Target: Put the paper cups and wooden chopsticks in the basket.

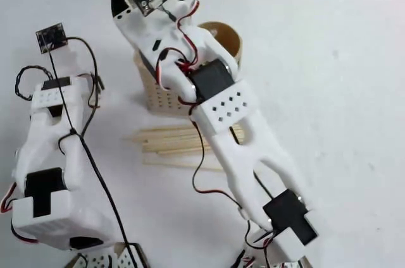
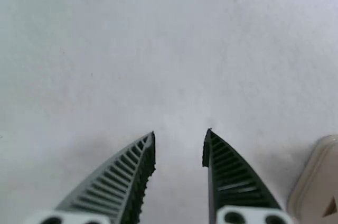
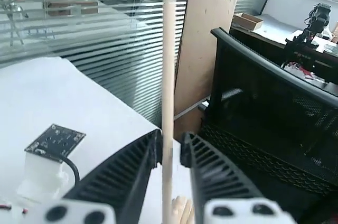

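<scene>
The right gripper (image 3: 170,138) is clamped on one pale wooden chopstick (image 3: 169,65), which stands upright between its ribbed black fingers. Close behind it, under the right arm, sits the cream perforated plastic basket (image 1: 158,94). A brown paper cup (image 1: 228,35) shows at the basket's rim, though whether it stands inside is unclear. Farther back toward the arm's base, a loose bundle of wooden chopsticks (image 1: 171,145) lies flat on the white table (image 1: 329,91). The left gripper (image 2: 180,134) hangs spread apart and empty, just above the tabletop.
</scene>
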`<state>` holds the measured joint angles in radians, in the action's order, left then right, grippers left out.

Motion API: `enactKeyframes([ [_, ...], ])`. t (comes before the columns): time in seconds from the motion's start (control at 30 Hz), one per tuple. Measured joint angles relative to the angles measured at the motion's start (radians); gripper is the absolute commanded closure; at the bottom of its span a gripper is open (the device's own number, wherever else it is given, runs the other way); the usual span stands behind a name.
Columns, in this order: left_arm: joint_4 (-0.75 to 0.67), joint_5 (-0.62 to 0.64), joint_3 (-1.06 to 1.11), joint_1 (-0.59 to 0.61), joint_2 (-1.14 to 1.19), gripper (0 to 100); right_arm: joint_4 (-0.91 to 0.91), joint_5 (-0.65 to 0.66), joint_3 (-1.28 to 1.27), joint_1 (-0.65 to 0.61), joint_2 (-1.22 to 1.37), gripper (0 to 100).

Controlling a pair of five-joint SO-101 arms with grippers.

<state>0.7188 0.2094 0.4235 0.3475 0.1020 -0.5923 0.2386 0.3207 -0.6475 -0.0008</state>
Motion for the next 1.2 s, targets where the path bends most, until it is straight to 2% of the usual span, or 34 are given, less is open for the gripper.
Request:
enactKeyframes([
  [0.2, 0.0, 0.0, 0.0, 0.0, 0.0, 83, -0.008, 0.017, -0.012, 0.0, 0.0, 94.0],
  [0.33, 0.0, 0.0, 0.0, 0.0, 0.0, 83, -0.091, 0.017, -0.012, 0.0, 0.0, 95.3],
  [0.43, 0.0, 0.0, 0.0, 0.0, 0.0, 83, -0.247, 0.017, -0.012, 0.0, -0.037, 95.3],
  [0.67, 0.0, 0.0, 0.0, 0.0, 0.0, 83, -0.772, 0.031, -0.035, 0.018, -0.219, 95.3],
  [0.8, 0.0, 0.0, 0.0, 0.0, 0.0, 83, -0.907, 0.209, -0.169, -0.015, -0.272, 95.3],
  [0.9, 0.0, 0.0, 0.0, 0.0, 0.0, 83, -0.898, 0.33, -0.359, -0.032, -0.325, 95.2],
  [1.03, 0.0, 0.0, 0.0, 0.0, 0.0, 83, -0.736, 0.482, -0.709, -0.035, -0.446, 95.0],
  [1.2, 0.0, 0.0, 0.0, 0.0, 0.0, 83, -0.47, 0.606, -1.131, -0.071, -0.554, 83.5],
])
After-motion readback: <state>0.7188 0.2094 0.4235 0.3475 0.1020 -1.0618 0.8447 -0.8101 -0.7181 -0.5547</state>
